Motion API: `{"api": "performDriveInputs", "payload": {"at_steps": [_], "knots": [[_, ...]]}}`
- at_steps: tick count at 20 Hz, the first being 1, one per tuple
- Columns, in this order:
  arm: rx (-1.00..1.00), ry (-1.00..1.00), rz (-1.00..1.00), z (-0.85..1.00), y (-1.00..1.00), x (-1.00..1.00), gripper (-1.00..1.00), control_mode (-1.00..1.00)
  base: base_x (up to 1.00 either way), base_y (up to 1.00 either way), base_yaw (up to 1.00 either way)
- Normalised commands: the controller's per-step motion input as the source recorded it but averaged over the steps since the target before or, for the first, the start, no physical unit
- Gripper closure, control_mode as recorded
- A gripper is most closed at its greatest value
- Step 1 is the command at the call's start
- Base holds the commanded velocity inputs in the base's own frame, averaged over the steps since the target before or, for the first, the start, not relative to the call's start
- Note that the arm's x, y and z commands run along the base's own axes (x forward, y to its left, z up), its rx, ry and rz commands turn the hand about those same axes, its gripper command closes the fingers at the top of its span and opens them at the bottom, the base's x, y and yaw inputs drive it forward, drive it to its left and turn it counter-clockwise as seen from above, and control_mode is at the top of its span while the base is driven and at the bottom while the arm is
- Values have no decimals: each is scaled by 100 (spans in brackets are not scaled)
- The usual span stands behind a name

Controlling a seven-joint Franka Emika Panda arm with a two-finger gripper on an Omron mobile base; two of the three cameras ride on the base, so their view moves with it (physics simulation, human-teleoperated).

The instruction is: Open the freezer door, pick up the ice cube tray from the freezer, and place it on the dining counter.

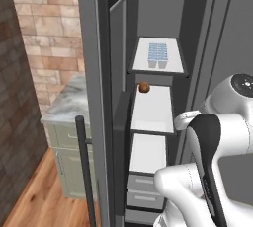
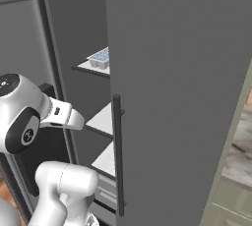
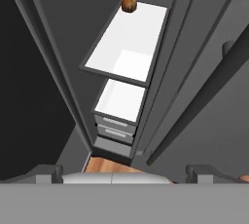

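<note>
Freezer door [image 1: 96,97] stands open; ice cube tray [image 1: 158,55] sits untouched on the top shelf. Your jaws are spread wide, holding nothing. Pick and carry to the bench remain.

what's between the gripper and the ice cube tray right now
Nothing visible blocks it. The freezer door is swung open, and the ice cube tray sits in the open on the top shelf. The small brown round item is one shelf lower, off the path. The open gripper is empty.
</note>
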Motion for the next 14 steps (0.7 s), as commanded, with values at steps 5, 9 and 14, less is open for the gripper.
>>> {"api": "performDriveInputs", "payload": {"at_steps": [5, 9, 14], "knots": [[0, 0, 0, 0, 0, 0, -100, 100, 8, 69, 0], [0, 0, 0, 0, 0, 0, -100, 100, 33, 50, 0], [0, 0, 0, 0, 0, 0, -100, 100, 77, 4, 0]]}}
